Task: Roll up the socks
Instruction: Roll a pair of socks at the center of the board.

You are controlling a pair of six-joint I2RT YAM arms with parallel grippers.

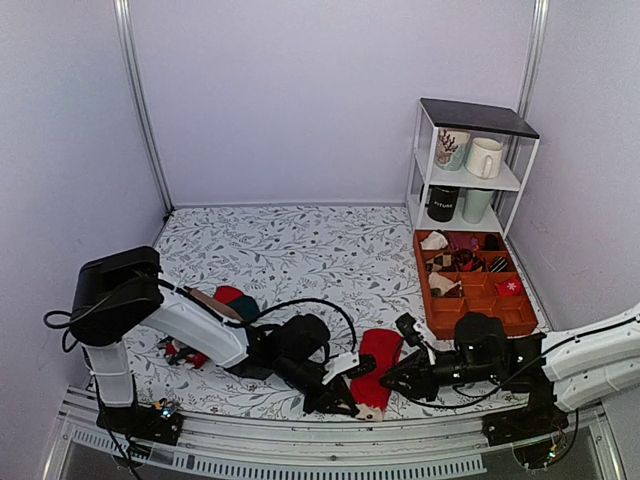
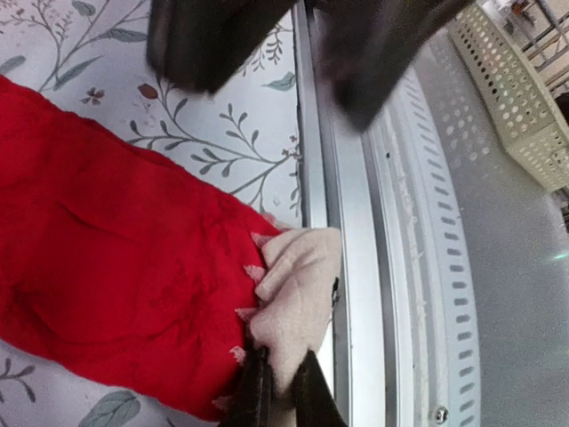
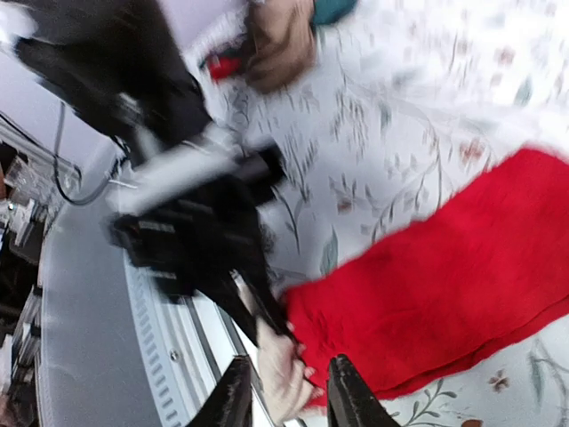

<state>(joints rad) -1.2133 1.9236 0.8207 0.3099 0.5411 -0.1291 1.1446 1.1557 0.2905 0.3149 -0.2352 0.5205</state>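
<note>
- A small heap of other socks [image 1: 232, 300], tan-brown, dark green and a bit of red, lies far to the left of the orange tray [image 1: 490, 298], about level with its near end.
- The left gripper [image 2: 283, 369] sits low on the table, left of the tray and nearer the front edge than the tray is. Its jaws are almost together, and the pale beige end [image 2: 298, 285] of the socks is pinched between them.
- The socks [image 1: 378, 358], bright red and lying flat, stretch from just left of the tray's near-left corner toward the front edge. The beige end is the part farthest from the tray and lies against the metal rail [image 2: 356, 267].
- The right gripper [image 3: 287, 369] hovers just in front of the tray's near-left corner, pointing left at the socks. Its fingers are partly open and grip nothing; the beige end and the red edge show in the gap between them.
- The tray is split into compartments, and several hold small bundled items.
- A white shelf [image 1: 478, 117] carrying four mugs [image 1: 485, 157] stands directly behind the tray.
</note>
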